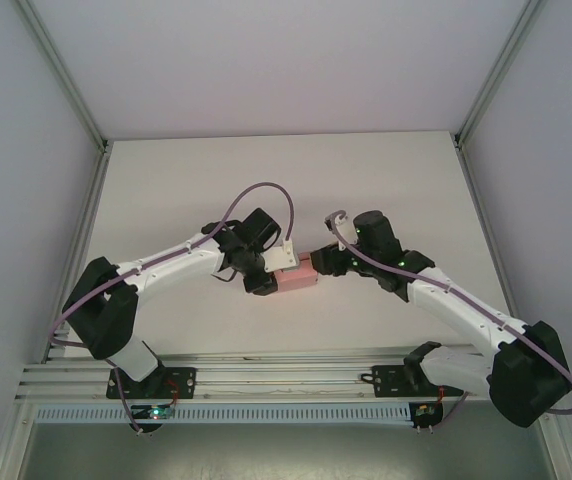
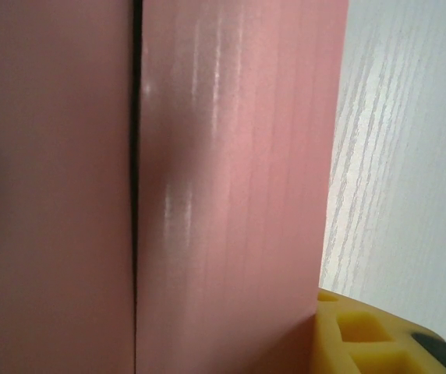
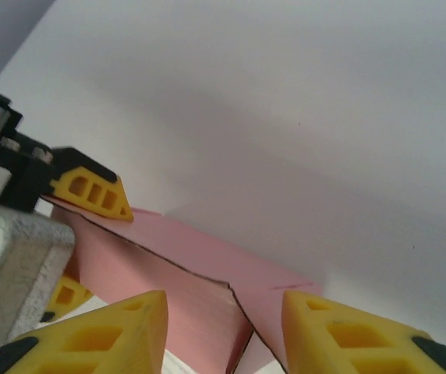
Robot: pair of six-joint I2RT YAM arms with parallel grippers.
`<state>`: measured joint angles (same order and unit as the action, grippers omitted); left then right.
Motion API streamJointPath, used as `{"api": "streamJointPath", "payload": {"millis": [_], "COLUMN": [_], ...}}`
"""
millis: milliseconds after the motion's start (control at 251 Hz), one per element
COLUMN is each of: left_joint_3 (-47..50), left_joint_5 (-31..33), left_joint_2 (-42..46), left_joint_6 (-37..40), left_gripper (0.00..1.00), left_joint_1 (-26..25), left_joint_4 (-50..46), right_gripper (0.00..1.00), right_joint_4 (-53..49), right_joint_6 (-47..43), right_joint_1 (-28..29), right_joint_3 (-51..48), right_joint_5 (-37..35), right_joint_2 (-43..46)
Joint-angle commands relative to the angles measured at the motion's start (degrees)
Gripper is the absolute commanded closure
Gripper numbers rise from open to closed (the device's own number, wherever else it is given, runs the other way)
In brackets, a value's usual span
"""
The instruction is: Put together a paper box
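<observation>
Top view: 2 arms, left arm (image 1: 166,265) and right arm (image 1: 456,305), meet over the middle of the desk (image 1: 216,180). 1 paper box (image 1: 297,278), pink, folded into a small block, sits between the two wrists with its long axis running left-right. Left jaws are on its left end, right jaws at its right end. Can't tell from here whether the box rests on the desk or is held just off it. 2 purple cables (image 1: 266,184), one per arm. 1 aluminium rail (image 1: 286,375) runs across the near edge and carries both bases. Left wrist view: the paper box (image 2: 231,195) is right up against the lens, 2 pink panels split by 1 dark vertical seam (image 2: 136,195). 1 yellow fingertip (image 2: 359,335) sits bottom right, against the panel's lower edge, with white wood-grain desk to the right. Right wrist view: 2 yellow fingertips (image 3: 98,331) of the right jaws are at the bottom, with the near corner of the paper box (image 3: 168,273) in the gap between them. 1 slit shows where two card edges meet. Can't tell whether those jaws press on the card or only straddle it. Further along the box are 2 more yellow fingertips (image 3: 92,191) from the left jaws, one on the top face, one under it: left jaws clamped on the paper box.
</observation>
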<state>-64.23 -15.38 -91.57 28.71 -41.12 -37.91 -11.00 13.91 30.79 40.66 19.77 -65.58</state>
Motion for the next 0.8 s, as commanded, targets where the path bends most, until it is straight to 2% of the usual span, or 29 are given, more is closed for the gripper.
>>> {"api": "streamJointPath", "payload": {"millis": [0, 188, 291, 495, 706, 794], "left_joint_3": [1.2, 0.0, -0.9, -2.6, -4.2, -4.2], "left_joint_5": [-2.1, -2.5, -2.1, -1.5, -0.4, -1.1], "left_joint_2": [-2.4, -3.2, -4.1, -5.2, -6.8, -6.9], "left_joint_6": [1.3, 1.7, 1.5, 0.8, 0.7, 1.2], "left_gripper": [0.67, 0.67, 0.67, 0.67, 0.66, 0.66], "left_joint_1": [0.9, 1.1, 1.0, 1.1, 1.1, 1.1], "left_joint_4": [-4.5, -4.9, -5.2, -5.0, -5.3, -4.8], "right_gripper": [0.63, 0.90, 0.92, 1.00, 1.00, 1.00], "right_joint_4": [-3.3, -4.9, -5.6, -0.8, 10.7, 11.6], "right_joint_6": [-1.2, 0.2, 2.6, 15.0, 29.3, 30.9], "right_joint_1": [0.7, 1.7, 3.8, 8.1, 9.3, 9.6], "right_joint_3": [2.0, 3.0, 3.8, 3.0, -1.4, -1.7], "right_joint_5": [-3.4, -4.0, -5.3, -7.0, -1.5, -1.8], "right_joint_2": [-1.0, -1.0, -0.6, -1.9, -2.1, -1.8]}}
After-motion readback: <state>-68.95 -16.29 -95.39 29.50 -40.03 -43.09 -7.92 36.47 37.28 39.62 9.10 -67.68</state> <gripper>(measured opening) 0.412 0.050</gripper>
